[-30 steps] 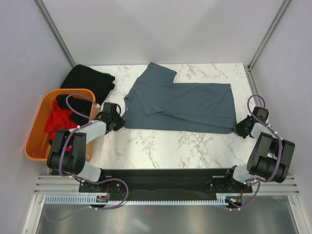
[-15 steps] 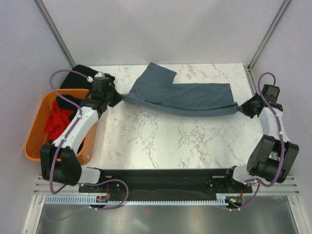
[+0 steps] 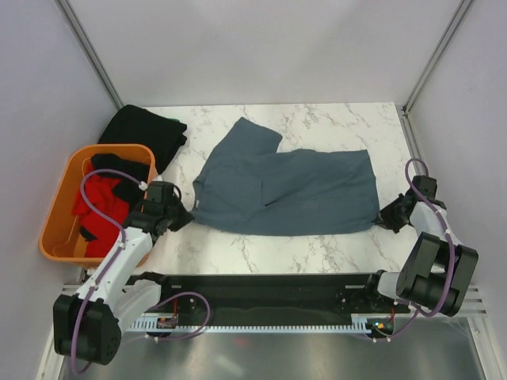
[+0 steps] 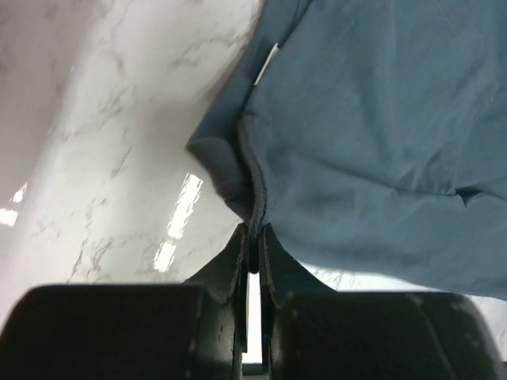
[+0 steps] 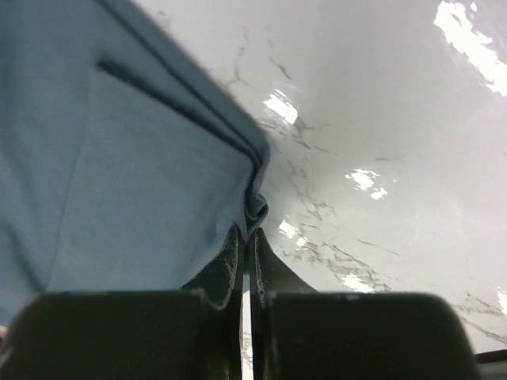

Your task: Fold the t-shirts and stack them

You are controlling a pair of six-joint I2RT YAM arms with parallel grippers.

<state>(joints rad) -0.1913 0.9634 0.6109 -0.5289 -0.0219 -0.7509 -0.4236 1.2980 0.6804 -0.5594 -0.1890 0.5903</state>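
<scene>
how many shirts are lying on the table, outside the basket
2: the slate blue-grey shirt spread mid-table, and a black shirt at the far left corner behind the basket. The black heap may hide more.

Right end effector [image 5: 247,237] pinching blue-grey t-shirt [image 5: 119,174] corner

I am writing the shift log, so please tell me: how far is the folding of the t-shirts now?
Done: perhaps one, a black shirt lying on the table beyond the basket. In hand: the blue-grey shirt, spread with a partial fold, its near corners pinched by the left gripper and right gripper. Left: finishing it, then the red shirt and black cloth in the basket.
</scene>
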